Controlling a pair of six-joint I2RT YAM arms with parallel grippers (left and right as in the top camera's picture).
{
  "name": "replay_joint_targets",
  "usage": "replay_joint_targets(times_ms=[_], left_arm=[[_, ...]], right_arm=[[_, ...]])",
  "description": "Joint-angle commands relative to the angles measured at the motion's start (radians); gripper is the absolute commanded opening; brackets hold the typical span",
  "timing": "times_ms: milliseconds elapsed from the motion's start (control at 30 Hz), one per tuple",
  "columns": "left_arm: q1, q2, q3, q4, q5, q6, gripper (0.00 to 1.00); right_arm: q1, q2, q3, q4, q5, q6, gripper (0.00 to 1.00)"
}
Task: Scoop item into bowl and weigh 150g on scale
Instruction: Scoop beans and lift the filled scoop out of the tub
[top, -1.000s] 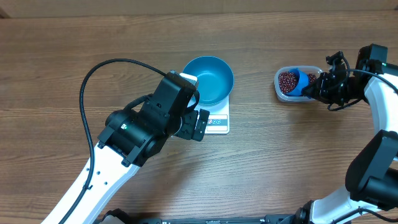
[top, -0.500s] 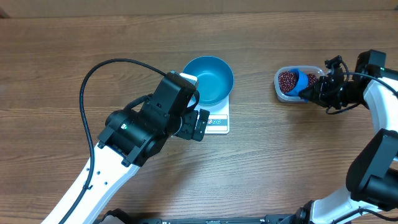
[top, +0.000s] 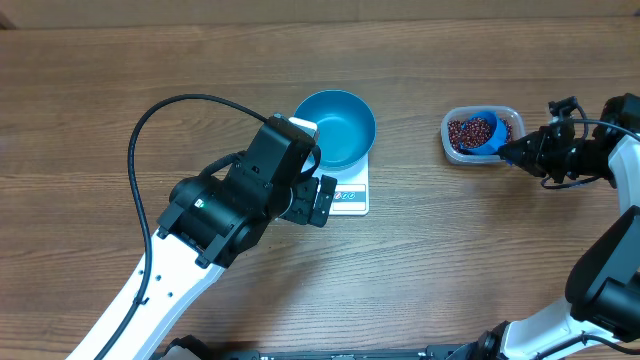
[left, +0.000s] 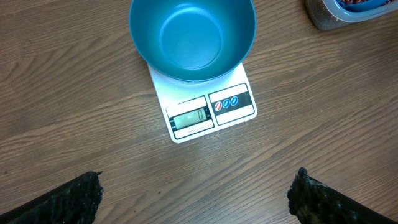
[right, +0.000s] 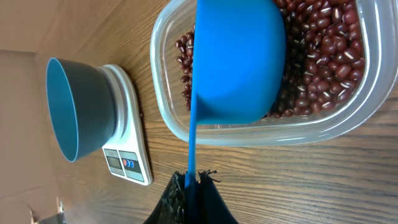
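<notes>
Beans lie heaped in a clear tub. The right gripper is clamped on the thin handle of a blue scoop, whose cup sits among them. Well to the side, the blue bowl stands on the white scale. The left gripper hovers near the scale's display edge, jaws spread wide, holding nothing.

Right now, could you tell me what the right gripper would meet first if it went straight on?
Probably the near wall of the clear tub, since the right gripper holds the scoop by its handle, aimed there.
</notes>
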Motion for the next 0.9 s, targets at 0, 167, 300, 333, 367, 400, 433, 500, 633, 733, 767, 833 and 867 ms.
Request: replay_joint_targets(times_ms=[0,167,300,333,367,400,433,500,633,733,767,833,867], left_arm=[[0.005,0.004,0.009,0.0,-0.012,0.008,1.0],[0.005,0.004,0.009,0.0,-0.012,0.008,1.0],[0.005,0.004,0.009,0.0,-0.012,0.008,1.0],[0.005,0.004,0.009,0.0,-0.012,0.008,1.0],[0.005,0.004,0.009,0.0,-0.012,0.008,1.0],[0.005,0.004,0.009,0.0,-0.012,0.008,1.0],[0.005,0.004,0.009,0.0,-0.012,0.008,1.0],[0.005,0.004,0.009,0.0,-0.012,0.008,1.0],[0.005,0.004,0.009,0.0,-0.012,0.008,1.0],[0.005,0.004,0.009,0.0,-0.012,0.008,1.0],[0.005,0.004,0.009,0.0,-0.012,0.008,0.99],[0.005,0.004,0.009,0.0,-0.012,0.008,1.0],[0.005,0.004,0.009,0.0,-0.012,0.008,1.0]], right_arm=[[-0.015,0.003,-0.004,0.003,-0.097,-0.043,0.04],[-0.026,0.003,-0.004,-0.004,-0.155,-0.061,0.04],[-0.04,0.003,-0.004,-0.018,-0.185,-0.076,0.04],[-0.047,0.003,-0.004,-0.023,-0.185,-0.076,0.04],[-0.055,0.003,-0.004,-0.028,-0.185,-0.076,0.04],[-0.059,0.003,-0.004,-0.03,-0.185,-0.076,0.04],[-0.067,0.003,-0.004,-0.034,-0.19,-0.077,0.04],[-0.087,0.003,-0.004,-0.049,-0.251,-0.114,0.04],[-0.094,0.003,-0.004,-0.071,-0.326,-0.141,0.04],[-0.067,0.003,-0.004,-0.082,-0.35,-0.148,0.04],[-0.048,0.003,-0.004,-0.08,-0.37,-0.149,0.04],[-0.02,0.003,-0.003,-0.076,-0.418,-0.155,0.04],[-0.005,0.003,-0.002,-0.072,-0.442,-0.155,0.04]])
